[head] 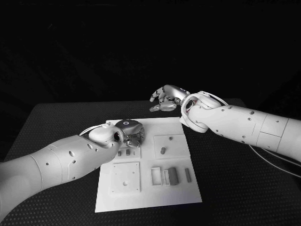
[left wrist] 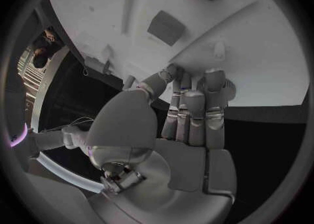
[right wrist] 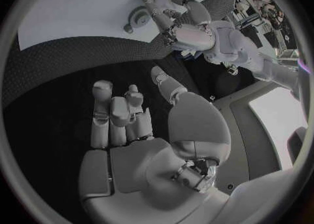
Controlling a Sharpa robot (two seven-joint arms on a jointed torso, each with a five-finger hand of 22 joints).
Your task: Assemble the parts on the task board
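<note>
No label or writing can be read on anything here. The table (head: 55, 122) is black with a fine woven-looking texture, and behind it the room falls away into darkness.

The white task board (head: 150, 193) lies in the middle of the table, its long side running away from the robot. On it sit raised square plates and small grey parts (head: 170, 176): a few upright blocks near the middle right, a thin bar beside them, and a short peg (head: 162, 150) standing on the square plate further back.

The left hand (head: 129, 133) is over the board's far left area, fingers pointing down at it. From the left wrist view its fingers (left wrist: 195, 111) are curled and close together with the tips at the board's edge; I cannot tell whether anything is pinched under them.

The right hand (head: 166, 99) hovers above the bare table just past the board's far edge, well off the surface. Its fingers (right wrist: 111, 116) are loosely curled and apart, holding nothing
</note>
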